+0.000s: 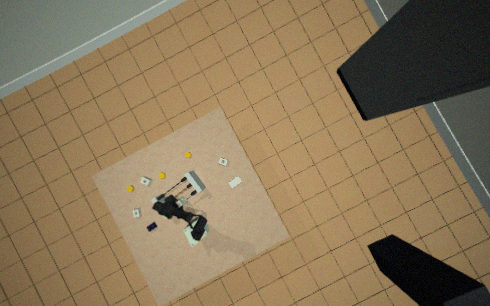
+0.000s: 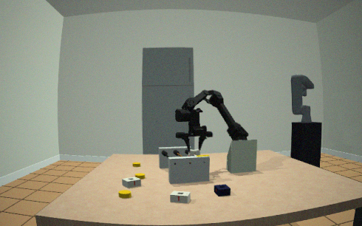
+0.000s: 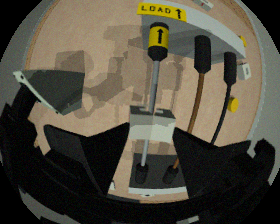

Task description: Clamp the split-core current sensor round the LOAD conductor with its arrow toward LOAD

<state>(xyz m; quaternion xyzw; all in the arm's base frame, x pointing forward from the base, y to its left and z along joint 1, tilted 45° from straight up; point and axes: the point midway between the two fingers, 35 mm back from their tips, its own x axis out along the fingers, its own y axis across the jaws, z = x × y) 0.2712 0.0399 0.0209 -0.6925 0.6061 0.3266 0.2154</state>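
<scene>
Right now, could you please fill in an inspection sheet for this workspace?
Surface: tan table, carrying everything below.
Job's things: white split-core sensor sits round the conductor under the yellow LOAD label; latch state not visible.
Clutter: yellow discs, small white blocks, one dark blue block.
Tool: tool shut on the sensor.
Cables: two further dark conductors run alongside.
Surroundings: grey cabinet, robot arm on black pedestal, tiled floor.
</scene>
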